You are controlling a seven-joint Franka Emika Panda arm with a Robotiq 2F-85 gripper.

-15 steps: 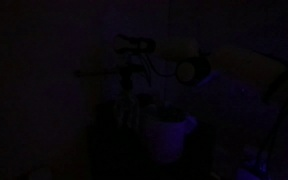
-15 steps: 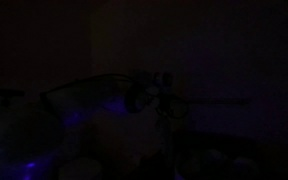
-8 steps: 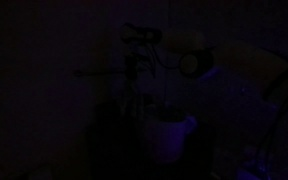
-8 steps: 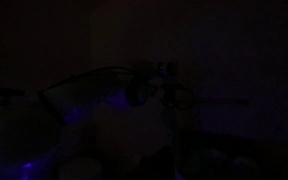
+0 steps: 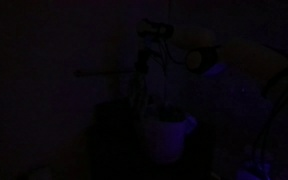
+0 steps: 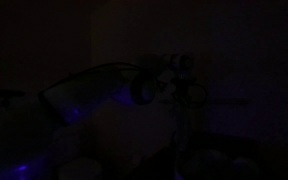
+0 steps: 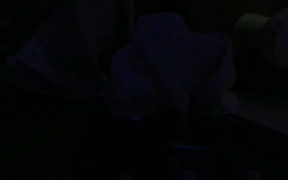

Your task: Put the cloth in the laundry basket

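The scene is very dark. In an exterior view my gripper (image 5: 156,45) hangs above and just left of the pale, bucket-shaped laundry basket (image 5: 170,137). A dim strip of cloth (image 5: 149,85) dangles under the gripper, which looks shut on it. In the other exterior view the gripper (image 6: 172,82) shows faintly at mid-height; the basket cannot be made out there. In the wrist view a pale bluish bunch of cloth (image 7: 174,70) fills the middle, and the fingers are lost in the dark.
A rounded arm joint (image 5: 196,55) sits to the right of the gripper. A faint bluish surface (image 6: 94,110) spreads to the left, and a dim rounded shape (image 7: 274,40) lies at the wrist view's upper right. Everything else is too dark to tell.
The gripper has moved up and slightly to the right with the hanging cloth, and is still just left of the basket.
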